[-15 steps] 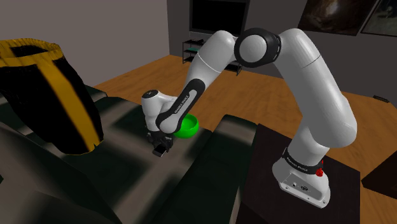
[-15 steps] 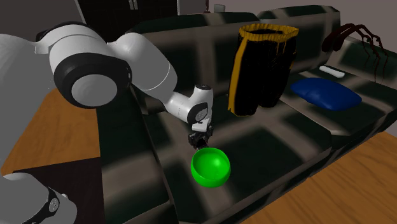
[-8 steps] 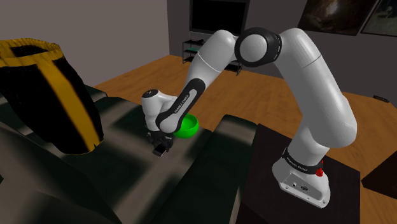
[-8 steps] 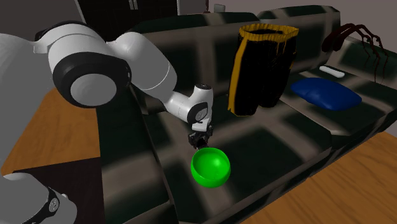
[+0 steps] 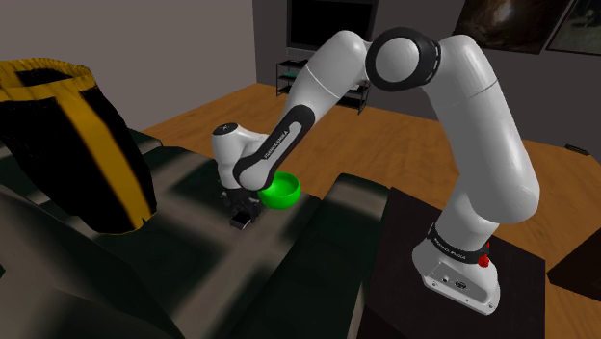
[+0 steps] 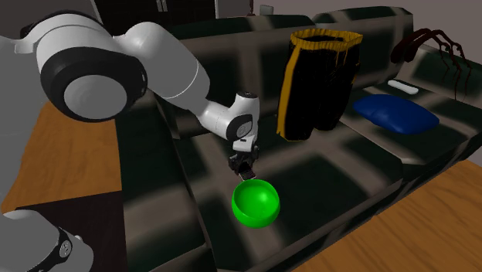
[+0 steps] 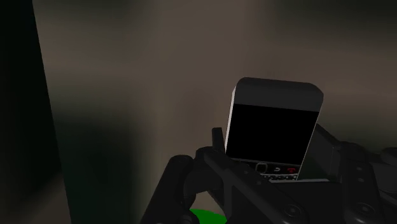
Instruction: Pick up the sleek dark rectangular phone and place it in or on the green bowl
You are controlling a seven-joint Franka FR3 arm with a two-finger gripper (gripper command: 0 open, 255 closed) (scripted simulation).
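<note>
The dark rectangular phone [image 7: 273, 127], with a black screen and a grey rim, stands clasped between my gripper's [image 7: 270, 149] fingers [image 7: 219, 143]. In the shoulder view the gripper [image 5: 242, 214] hangs just over the dark sofa seat with the phone [image 5: 242, 224] in it, beside the green bowl [image 5: 281, 191] on that view's left. In the second exterior view the gripper [image 6: 242, 164] is just above the far rim of the green bowl [image 6: 256, 202]. A sliver of the bowl [image 7: 207, 217] shows under the hand in the wrist view.
The bowl rests on the dark sofa [image 6: 324, 174] near its front edge. A pair of black and yellow shorts [image 6: 320, 81] stands on the seat further along, then a blue cushion [image 6: 395, 114] and a white remote [image 6: 402, 86]. The dark stand [image 5: 453, 289] sits beside the sofa's arm.
The arm's upper links have swung up, and the wrist has risen slightly. The gripper stays shut on the phone, a little higher beside the bowl.
</note>
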